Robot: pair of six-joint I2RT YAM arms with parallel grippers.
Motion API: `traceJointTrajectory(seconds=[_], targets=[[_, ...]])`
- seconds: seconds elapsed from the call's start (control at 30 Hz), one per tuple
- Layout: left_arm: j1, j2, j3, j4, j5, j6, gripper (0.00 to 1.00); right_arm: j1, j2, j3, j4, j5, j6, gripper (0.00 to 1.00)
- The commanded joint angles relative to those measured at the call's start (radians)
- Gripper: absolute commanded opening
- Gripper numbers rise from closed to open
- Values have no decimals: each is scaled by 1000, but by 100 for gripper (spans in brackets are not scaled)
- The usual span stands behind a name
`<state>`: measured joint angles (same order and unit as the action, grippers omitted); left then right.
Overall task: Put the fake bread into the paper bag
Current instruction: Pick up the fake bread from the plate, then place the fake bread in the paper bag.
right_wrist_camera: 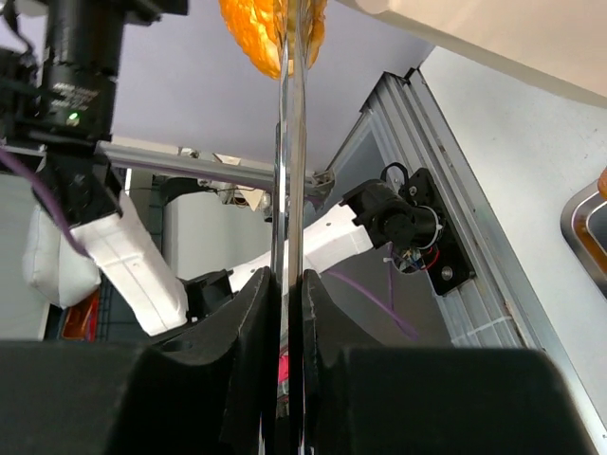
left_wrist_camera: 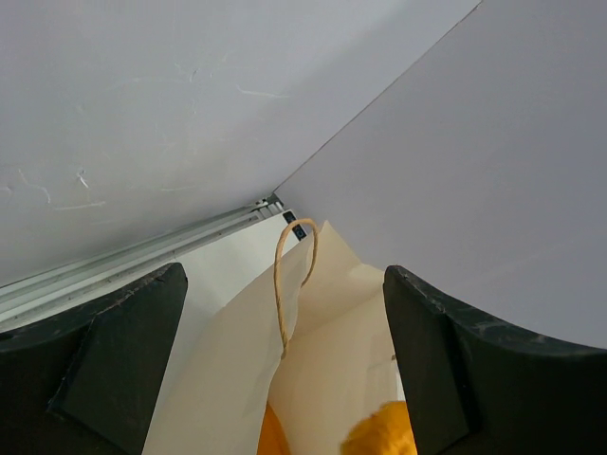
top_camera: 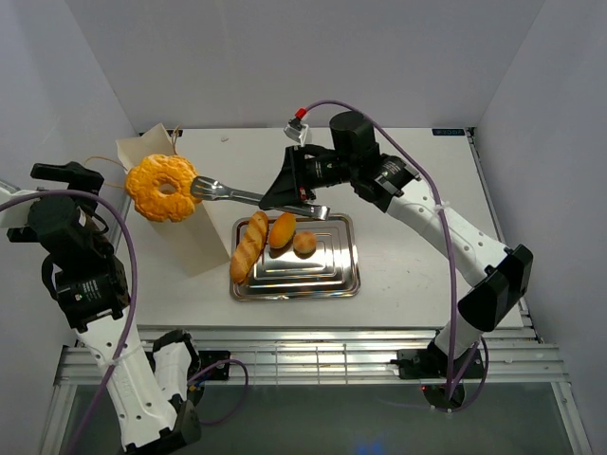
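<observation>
Tongs [top_camera: 248,197] clamped in right hand [right_wrist_camera: 286,284], gripping doughnut [top_camera: 161,187] by paper bag [top_camera: 194,242], left hand [left_wrist_camera: 285,327] wide

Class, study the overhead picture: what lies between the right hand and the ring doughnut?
The metal tongs. In the top view the right hand is shut on their handles, and their tips pinch the ring doughnut over the paper bag.

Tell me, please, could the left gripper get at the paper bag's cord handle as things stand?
Probably yes: the left gripper is open and faces the cord handle, with nothing between them.
</observation>
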<state>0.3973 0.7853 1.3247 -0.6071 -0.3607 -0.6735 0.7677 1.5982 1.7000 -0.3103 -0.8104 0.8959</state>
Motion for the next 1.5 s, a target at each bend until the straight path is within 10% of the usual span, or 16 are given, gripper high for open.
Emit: traceJointTrajectory(seconds=[0.0, 0.6, 1.03, 1.27, 1.47], targets=[[0, -8, 41, -17, -37, -9, 95, 12, 43, 72, 97, -10, 12, 8], [0, 43, -85, 93, 112, 46, 95, 82, 342, 516, -119, 224, -117, 8], [0, 135, -114, 168, 187, 2, 93, 79, 338, 527, -257, 401, -250, 8], [0, 149, -182, 228, 226, 5, 78, 79, 322, 510, -276, 418, -268, 8], [0, 160, -206, 245, 264, 8, 36, 73, 292, 446, -224, 372, -247, 8]])
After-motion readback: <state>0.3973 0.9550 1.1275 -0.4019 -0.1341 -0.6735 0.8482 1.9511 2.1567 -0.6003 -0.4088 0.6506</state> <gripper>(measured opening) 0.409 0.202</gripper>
